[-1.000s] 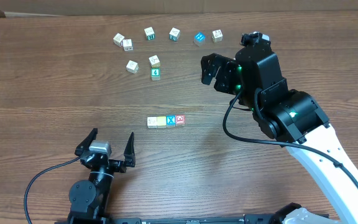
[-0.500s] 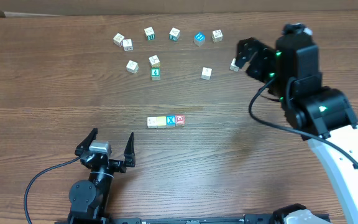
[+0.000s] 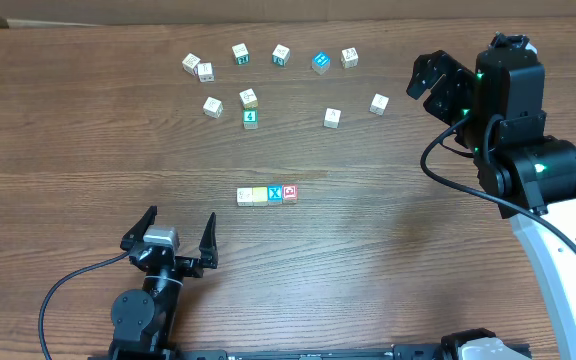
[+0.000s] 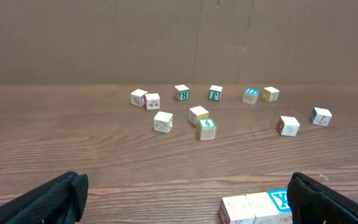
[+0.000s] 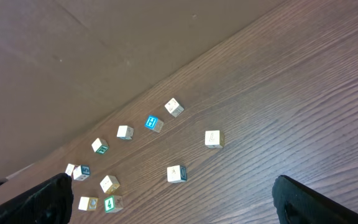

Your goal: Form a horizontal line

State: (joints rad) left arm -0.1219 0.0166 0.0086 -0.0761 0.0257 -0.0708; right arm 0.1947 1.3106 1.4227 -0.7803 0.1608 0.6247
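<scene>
Soft, even light covers the wooden table [image 3: 88,180], shadows on it faint, its grain sharp overhead, softer in wrist views.

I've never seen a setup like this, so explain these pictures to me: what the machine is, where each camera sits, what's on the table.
Two robot arms stand at a wooden table. One picture looks down from above; the other two come from cameras on each wrist, with dark fingers at the lower corners. The left gripper and right gripper are both open and hold nothing. Mid-table, four lettered cubes sit side by side in a row. Other loose cubes lie scattered farther back.
</scene>
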